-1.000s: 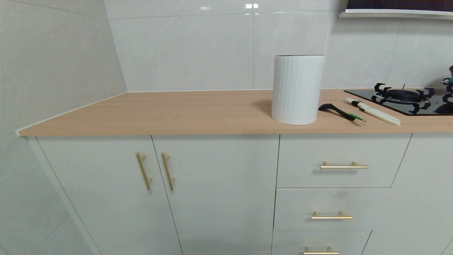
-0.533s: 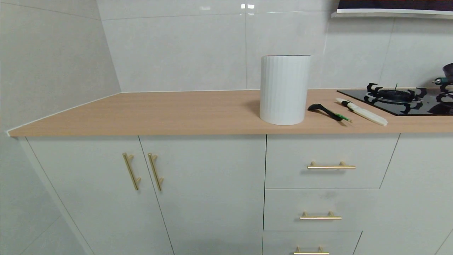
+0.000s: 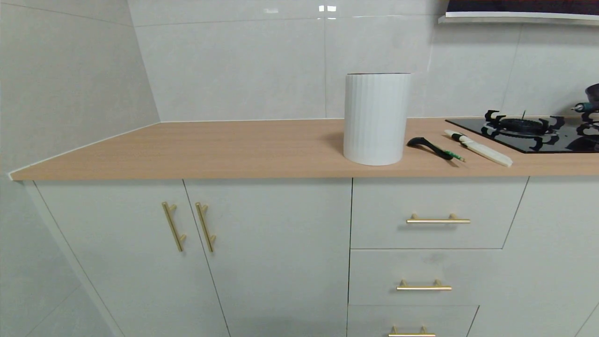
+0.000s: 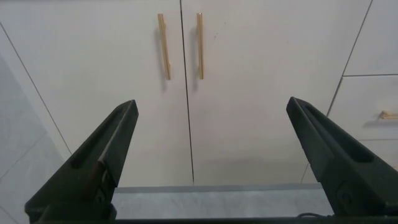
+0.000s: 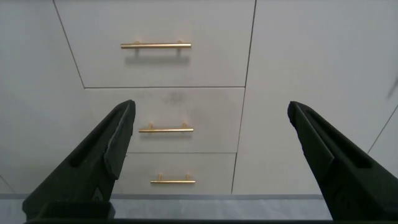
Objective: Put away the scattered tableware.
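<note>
Kitchen: gas hob [image 3: 529, 127], wooden countertop [image 3: 224, 150] (tiled walls), cabinets [image 3: 196, 252].

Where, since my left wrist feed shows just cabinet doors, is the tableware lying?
Observer: On the wooden counter, in the head view. A black utensil and a white utensil lie side by side, apart from each other.
Operator: Anything to put them in?
Observer: A tall white ribbed container stands upright on the robot's left of the black utensil, apparently not touching it.
Operator: And the right arm?
Observer: The right gripper is open and empty, facing the drawer fronts below the counter.
</note>
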Motion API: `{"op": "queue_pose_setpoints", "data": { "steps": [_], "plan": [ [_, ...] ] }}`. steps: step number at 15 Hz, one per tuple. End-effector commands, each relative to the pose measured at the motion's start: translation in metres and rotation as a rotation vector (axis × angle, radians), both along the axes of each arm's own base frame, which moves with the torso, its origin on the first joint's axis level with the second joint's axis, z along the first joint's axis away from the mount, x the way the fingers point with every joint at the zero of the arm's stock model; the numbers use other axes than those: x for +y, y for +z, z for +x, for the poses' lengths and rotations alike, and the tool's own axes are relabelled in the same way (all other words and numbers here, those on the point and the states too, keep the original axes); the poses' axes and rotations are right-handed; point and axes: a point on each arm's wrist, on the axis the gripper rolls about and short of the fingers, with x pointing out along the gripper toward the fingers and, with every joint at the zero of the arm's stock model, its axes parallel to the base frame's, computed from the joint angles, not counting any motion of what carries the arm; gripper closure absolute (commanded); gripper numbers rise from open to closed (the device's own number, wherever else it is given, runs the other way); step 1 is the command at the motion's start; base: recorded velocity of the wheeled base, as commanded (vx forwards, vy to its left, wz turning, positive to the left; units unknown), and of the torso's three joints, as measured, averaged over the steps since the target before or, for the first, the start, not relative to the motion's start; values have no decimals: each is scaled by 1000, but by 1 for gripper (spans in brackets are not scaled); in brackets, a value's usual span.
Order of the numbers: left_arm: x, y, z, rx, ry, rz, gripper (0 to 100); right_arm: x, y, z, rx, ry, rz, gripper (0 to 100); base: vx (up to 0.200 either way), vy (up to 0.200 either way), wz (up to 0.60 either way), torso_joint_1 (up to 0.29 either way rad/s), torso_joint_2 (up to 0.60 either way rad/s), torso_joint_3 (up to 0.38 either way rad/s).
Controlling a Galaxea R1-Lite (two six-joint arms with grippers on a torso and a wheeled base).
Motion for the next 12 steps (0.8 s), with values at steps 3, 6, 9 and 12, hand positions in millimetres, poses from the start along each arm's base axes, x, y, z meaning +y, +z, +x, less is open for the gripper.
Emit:
{"op": "queue_pose_setpoints", "data": {
  "steps": [3, 6, 9, 12],
  "plan": [
    [0, 0, 0, -1, 1, 0, 0, 0, 0, 0, 1, 0, -1, 0, 0, 0, 0, 0, 0, 0],
    [0, 0, 0, -1, 1, 0, 0, 0, 0, 0, 1, 2, -1, 0, 0, 0, 0, -9, 35, 24],
    [0, 0, 0, -1, 1, 0, 0, 0, 0, 0, 1, 2, -1, 0, 0, 0, 0, -79, 290, 209],
    [0, 0, 0, -1, 1, -2, 0, 0, 0, 0, 1, 3, -1, 0, 0, 0, 0, -23, 91, 50]
  ]
}}
